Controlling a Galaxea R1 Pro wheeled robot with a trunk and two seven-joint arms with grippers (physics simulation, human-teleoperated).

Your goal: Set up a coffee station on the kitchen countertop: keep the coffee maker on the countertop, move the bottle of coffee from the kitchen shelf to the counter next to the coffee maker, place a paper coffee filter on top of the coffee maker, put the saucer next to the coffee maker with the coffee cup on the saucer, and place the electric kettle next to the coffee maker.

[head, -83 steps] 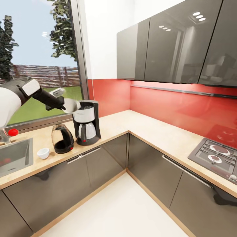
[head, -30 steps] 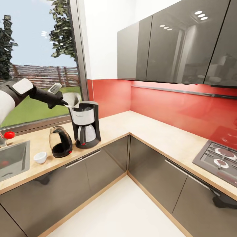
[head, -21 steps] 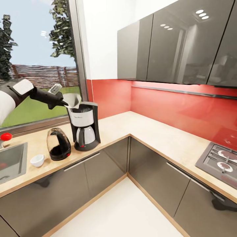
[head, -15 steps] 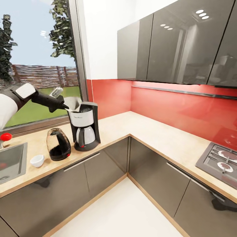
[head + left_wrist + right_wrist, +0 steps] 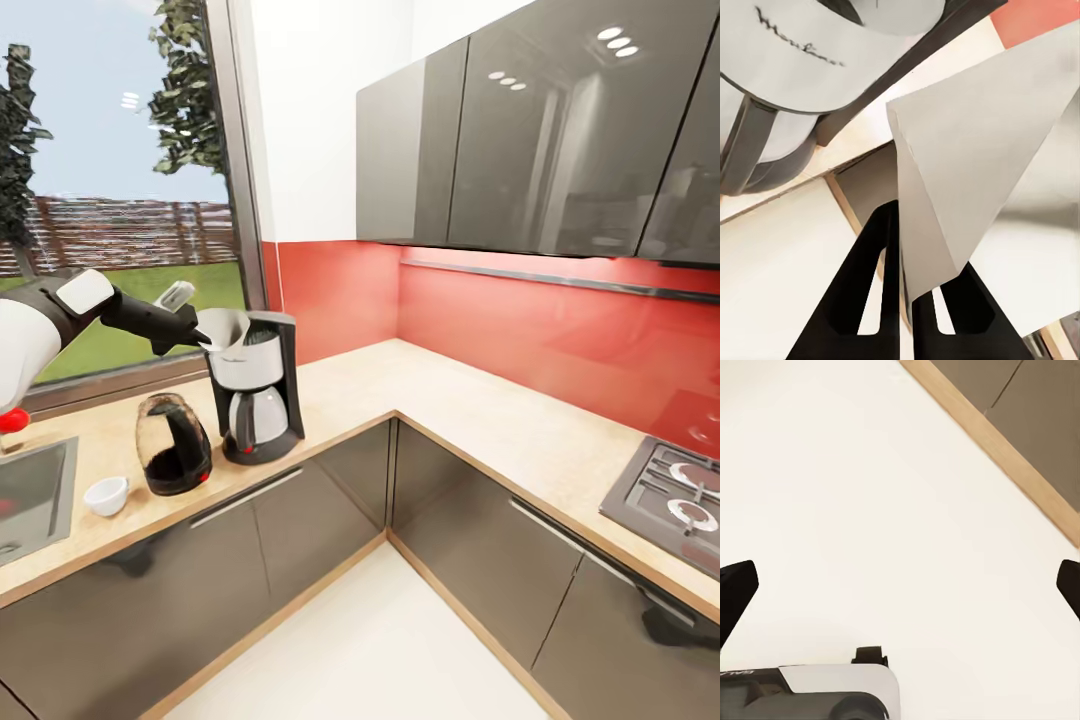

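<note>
Our left gripper (image 5: 196, 333) pinches the paper coffee filter (image 5: 222, 326) over the coffee maker (image 5: 255, 385) on the surface (image 5: 440, 395) — our right gripper (image 5: 900, 585) spread wide above the floor (image 5: 870, 495).

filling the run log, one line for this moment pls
left pincer: shut on paper filter | filter: over coffee maker top | right pincer: open, above floor

Standing on the beige L-shaped countertop (image 5: 470, 420): black-and-silver drip coffee maker (image 5: 255, 390), dark glass electric kettle (image 5: 172, 457) just left of it, small white cup (image 5: 106, 494) further left, near the steel sink (image 5: 25, 495). Hanging over the maker's top: white paper cone filter (image 5: 222, 326).
</note>
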